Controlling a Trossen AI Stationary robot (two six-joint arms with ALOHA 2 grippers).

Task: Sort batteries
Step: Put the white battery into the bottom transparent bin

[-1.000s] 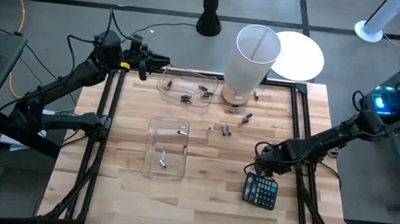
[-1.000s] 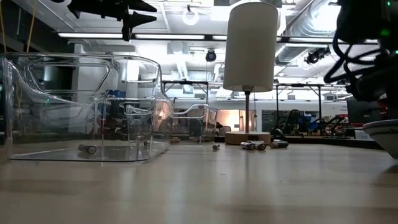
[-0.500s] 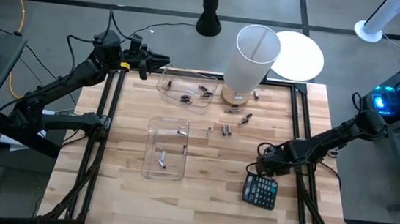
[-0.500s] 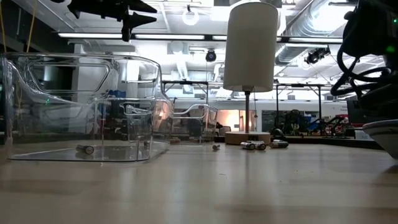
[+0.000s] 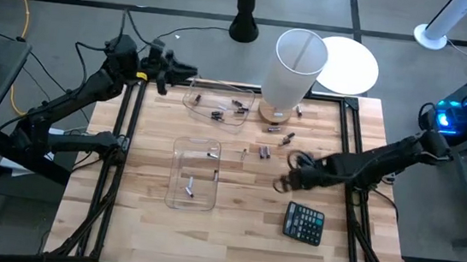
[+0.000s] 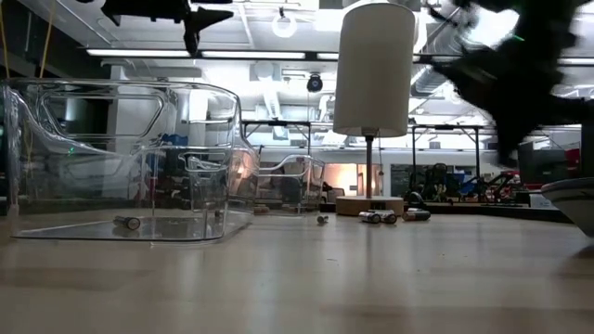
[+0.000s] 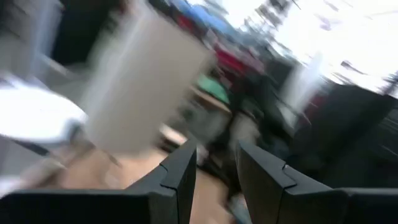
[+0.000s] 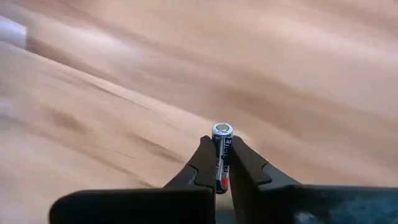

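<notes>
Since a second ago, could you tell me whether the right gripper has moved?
Yes. The right gripper, shut on a battery, has moved off the calculator toward the near clear bin.

Lighting: bright, even overhead; ceiling strip lights [image 6: 176, 52] glare at 12 o'clock. Left wrist view wholly motion-blurred; right arm smeared; table [image 8: 93, 93] streaked.

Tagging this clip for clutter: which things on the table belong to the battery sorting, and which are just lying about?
Part of the job:
- battery held in the right gripper
- loose batteries on the table
- near clear tray
- far clear tray

Just lying about:
- calculator
- lamp
</notes>
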